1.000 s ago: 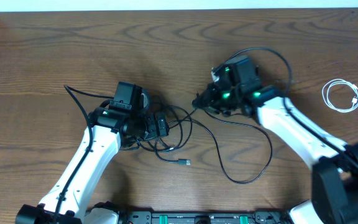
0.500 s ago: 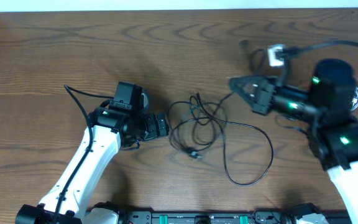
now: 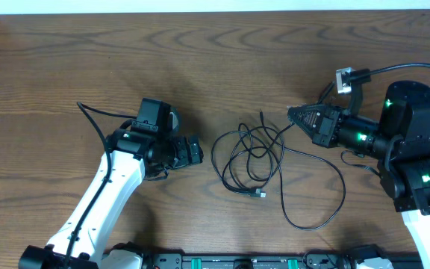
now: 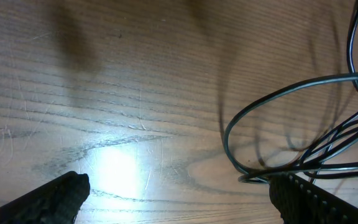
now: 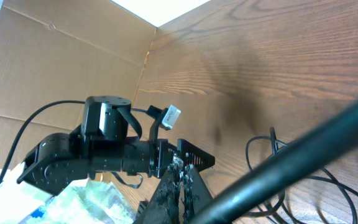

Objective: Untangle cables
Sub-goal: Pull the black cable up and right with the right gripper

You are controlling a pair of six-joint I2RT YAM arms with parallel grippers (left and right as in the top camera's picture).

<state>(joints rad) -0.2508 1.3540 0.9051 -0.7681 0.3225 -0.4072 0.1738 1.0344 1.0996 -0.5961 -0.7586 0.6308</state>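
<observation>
Loose looped tangle of black cables [image 3: 249,160] sits mid-counter [image 3: 200,52], between both arms. On the left, the left end effector [image 3: 197,150] is wide open and empty, with its jaws facing right. The nearest loop is just beside its tips, straight ahead. The right end effector [image 3: 293,113] is fully closed and looks pinched on a strand at the tangle's upper-right edge. The tangle runs roughly left-right, with one long loop trailing lower right. Left arm likely grabs next.
</observation>
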